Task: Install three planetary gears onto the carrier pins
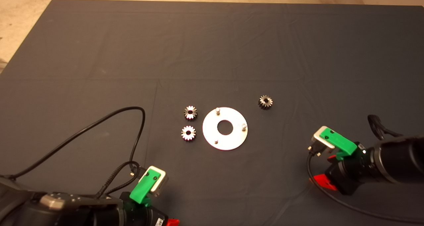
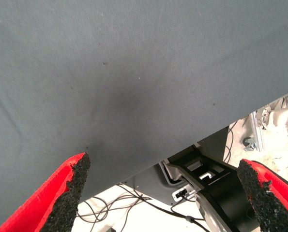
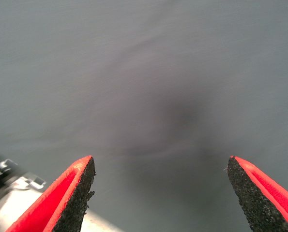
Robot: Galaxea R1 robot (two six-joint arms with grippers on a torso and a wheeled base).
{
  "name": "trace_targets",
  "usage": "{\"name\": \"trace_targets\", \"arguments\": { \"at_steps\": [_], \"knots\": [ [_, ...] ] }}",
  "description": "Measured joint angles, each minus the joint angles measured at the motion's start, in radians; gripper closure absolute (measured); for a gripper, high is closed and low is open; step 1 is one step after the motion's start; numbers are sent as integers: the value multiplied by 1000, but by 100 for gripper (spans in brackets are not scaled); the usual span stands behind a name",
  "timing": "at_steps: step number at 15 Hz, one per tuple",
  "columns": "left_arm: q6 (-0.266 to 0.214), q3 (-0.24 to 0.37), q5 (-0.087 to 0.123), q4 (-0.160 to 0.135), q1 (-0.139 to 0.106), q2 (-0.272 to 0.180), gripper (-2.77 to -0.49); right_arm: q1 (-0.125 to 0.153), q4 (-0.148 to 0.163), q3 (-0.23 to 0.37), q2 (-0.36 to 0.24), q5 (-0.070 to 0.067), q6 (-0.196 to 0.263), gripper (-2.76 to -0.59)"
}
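A flat round silver disc (image 1: pixel 232 138) with a central hole lies at the mat's middle. Three carrier pins stand on it: one at the back (image 1: pixel 217 110), one at the right (image 1: pixel 244 126), one at the front (image 1: pixel 216 141). Two planetary gears lie left of the disc, one farther back (image 1: pixel 190 112), one nearer (image 1: pixel 188 133). A third gear (image 1: pixel 265 102) lies to the disc's back right. My left gripper (image 2: pixel 165 193) is open and empty at the mat's front edge, lower left. My right gripper (image 3: pixel 160 193) is open and empty over bare mat, right of the disc.
The dark mat (image 1: pixel 212 47) covers the table, with pale floor (image 1: pixel 20 7) beyond its back left edge. A black cable (image 1: pixel 109 120) loops over the mat from the left arm. Another cable (image 1: pixel 331 196) trails from the right arm.
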Motion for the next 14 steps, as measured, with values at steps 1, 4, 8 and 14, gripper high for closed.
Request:
{"name": "trace_targets", "arguments": {
  "at_steps": [1,4,8,14],
  "knots": [
    [0,0,0,1,0,0,-218,2,0,-45,3,-1,-17,-202],
    [0,0,0,1,11,3,-218,11,-2,-140,34,-7,-55,-202],
    [-1,0,0,2,19,17,-218,77,-1,-163,84,-3,-66,-202],
    [-1,0,0,4,50,77,-218,134,-1,-294,147,2,-68,-202]
  ]
}}
